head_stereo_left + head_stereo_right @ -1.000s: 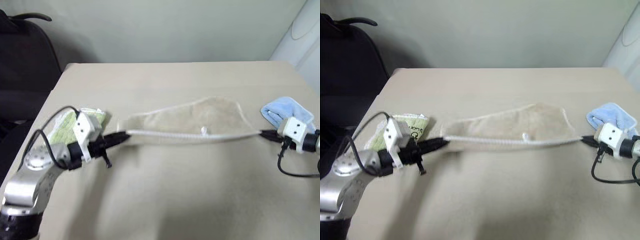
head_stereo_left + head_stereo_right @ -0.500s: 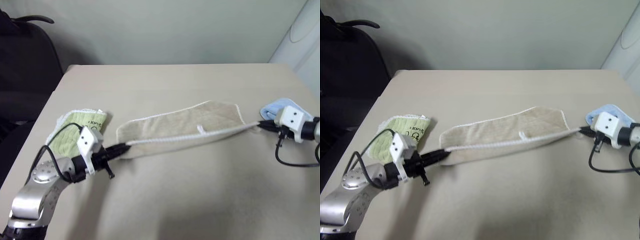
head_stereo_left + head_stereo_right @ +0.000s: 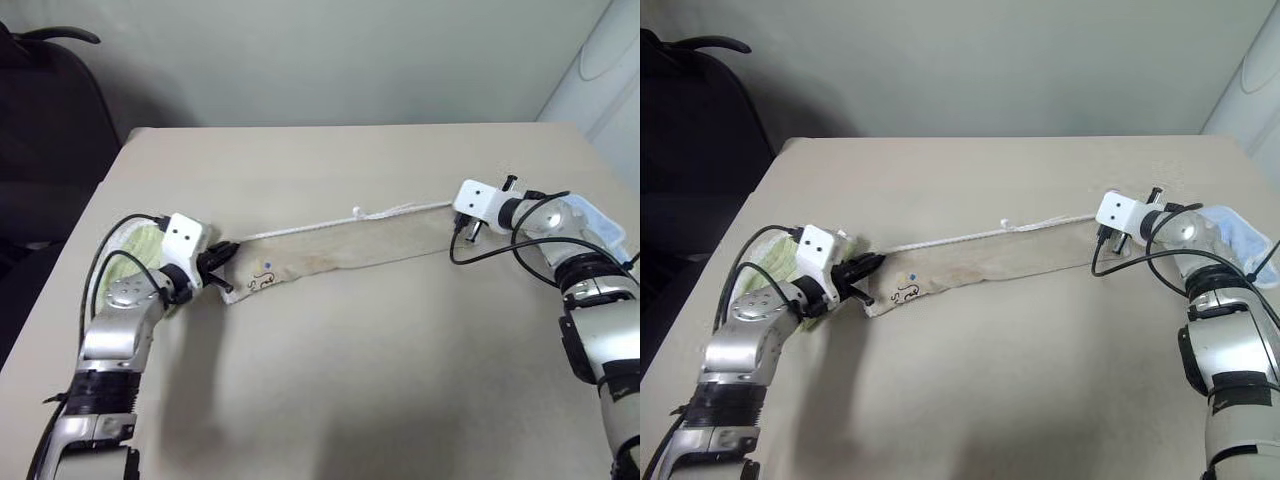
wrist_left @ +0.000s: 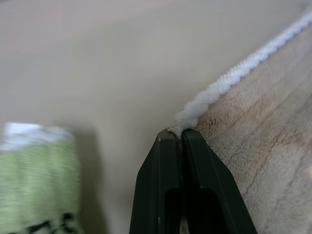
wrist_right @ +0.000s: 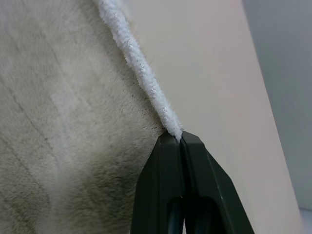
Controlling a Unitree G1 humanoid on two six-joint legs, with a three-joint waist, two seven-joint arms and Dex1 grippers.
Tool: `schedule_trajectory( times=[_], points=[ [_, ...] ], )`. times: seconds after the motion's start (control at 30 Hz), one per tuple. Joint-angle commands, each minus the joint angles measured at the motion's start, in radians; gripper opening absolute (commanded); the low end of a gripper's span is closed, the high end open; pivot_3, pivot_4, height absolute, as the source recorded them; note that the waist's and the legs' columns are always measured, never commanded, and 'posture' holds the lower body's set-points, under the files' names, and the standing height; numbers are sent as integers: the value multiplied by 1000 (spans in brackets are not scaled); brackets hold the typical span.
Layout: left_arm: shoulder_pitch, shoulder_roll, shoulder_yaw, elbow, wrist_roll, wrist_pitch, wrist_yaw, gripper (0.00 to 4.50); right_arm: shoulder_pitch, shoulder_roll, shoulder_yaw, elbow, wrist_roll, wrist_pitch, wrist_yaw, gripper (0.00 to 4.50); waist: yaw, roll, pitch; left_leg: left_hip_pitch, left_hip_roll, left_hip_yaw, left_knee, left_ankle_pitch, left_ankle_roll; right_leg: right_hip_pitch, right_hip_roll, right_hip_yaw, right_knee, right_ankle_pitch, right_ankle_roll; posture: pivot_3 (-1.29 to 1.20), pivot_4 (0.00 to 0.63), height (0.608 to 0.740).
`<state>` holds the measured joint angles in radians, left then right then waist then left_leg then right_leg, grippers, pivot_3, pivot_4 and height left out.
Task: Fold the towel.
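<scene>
Both grippers carried the towel forward, folding it narrower.

You see a beige towel with white corded trim along its edge and a small dark squiggle logo plus a tiny blue dot near its left end. Your desk is plain tan, close in tone to the towel. Beside your left end effector, whose fingers are black, you have a light green towel with white trim and dark print. A light blue towel lies behind your right arm.
</scene>
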<state>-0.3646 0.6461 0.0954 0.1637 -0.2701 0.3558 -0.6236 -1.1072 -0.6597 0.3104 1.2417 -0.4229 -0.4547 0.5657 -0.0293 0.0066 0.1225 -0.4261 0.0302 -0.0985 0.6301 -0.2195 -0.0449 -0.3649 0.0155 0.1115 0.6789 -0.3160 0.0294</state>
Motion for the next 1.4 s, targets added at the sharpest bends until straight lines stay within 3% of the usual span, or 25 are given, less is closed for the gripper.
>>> schedule_trajectory(
  times=[0.03, 0.13, 0.37, 0.47, 0.53, 0.63, 0.73, 0.77, 0.83, 0.97, 1.17, 1.4],
  points=[
    [-12, -2, 14, 9, 9, -27, -15, 525, -26, -16, 3, 28, -25, -2, -57, 429, -1, 0, 0, 0, 0, 0, 0, 0, 0, 0, 0, 0, 0, 0, 0, 0, 150, 740],
    [5, -6, 28, -15, -6, -32, -37, 1368, -21, -31, 8, 31, -41, -16, -109, 1237, -1, 0, 0, 0, 0, 0, 0, 0, 0, 0, 0, 0, 0, 0, 0, 0, 150, 740],
    [64, -28, 79, -65, -35, -70, -34, 3963, 13, -84, -29, 4, -25, -76, -265, 3734, 0, 0, 0, 0, 0, 1, -1, 0, 0, 0, 0, 0, 0, 0, 0, 0, 150, 740],
    [73, -51, 133, -84, -35, -92, 34, 3963, 53, -102, -96, -12, 48, -79, -250, 3734, 0, 0, 0, 0, 0, 1, 0, 0, 1, 0, 0, 0, 0, 0, 0, 0, 150, 740],
    [81, -62, 171, -112, -43, -104, 69, 3963, 78, -95, -207, -25, 174, -19, -190, 3734, 0, 0, 0, 0, 0, 1, 0, 0, 1, 1, 0, 0, 0, 0, 0, 0, 150, 740],
    [148, -62, 191, -241, -86, -103, 29, 3963, 129, -46, -441, -100, 474, 260, 27, 3734, -2, 0, 0, -1, 0, 2, -1, 0, 0, 0, 0, 1, 0, 0, 0, 0, 150, 740],
    [223, -38, 165, -329, -95, -93, -31, 4008, 209, -15, -587, -295, 694, 632, 139, 4282, -2, -1, 0, 0, 0, 3, 0, 0, -1, 1, 1, 1, -1, 0, -1, 0, 150, 740],
    [251, -21, 147, -350, -80, -105, -59, 4008, 231, -10, -635, -360, 767, 786, 135, 4488, -2, -1, 0, 1, 0, 3, 0, 0, -1, 1, 1, 1, 0, 0, -1, 0, 150, 740],
    [289, 10, 116, -376, -58, -117, -101, 4008, 282, 3, -724, -500, 899, 1047, 91, 4488, 0, -1, 0, 1, 0, 2, -1, 1, -1, 1, 1, 1, 0, -1, -1, 0, 150, 740],
    [306, 40, 75, -379, -32, -132, -140, 4008, 392, 48, -825, -723, 1047, 1359, -21, 4488, 3, -1, 0, 1, 0, 2, -1, 1, -1, 1, 1, 1, 0, -1, -2, 0, 150, 740],
    [305, 47, 25, -363, 7, -164, -165, 4008, 480, 143, -985, -835, 1190, 1588, -191, 4488, 1, -1, 0, 5, 0, 1, -1, 0, 0, 4, 2, 2, 0, -1, -2, 0, 150, 740],
    [302, 37, 8, -355, 19, -177, -166, 4008, 501, 239, -1014, -879, 1239, 1637, -276, 4488, -9, -2, -1, 6, 0, -1, -1, -1, 1, 4, 3, 2, 0, -1, -2, 0, 150, 740]
  ],
)
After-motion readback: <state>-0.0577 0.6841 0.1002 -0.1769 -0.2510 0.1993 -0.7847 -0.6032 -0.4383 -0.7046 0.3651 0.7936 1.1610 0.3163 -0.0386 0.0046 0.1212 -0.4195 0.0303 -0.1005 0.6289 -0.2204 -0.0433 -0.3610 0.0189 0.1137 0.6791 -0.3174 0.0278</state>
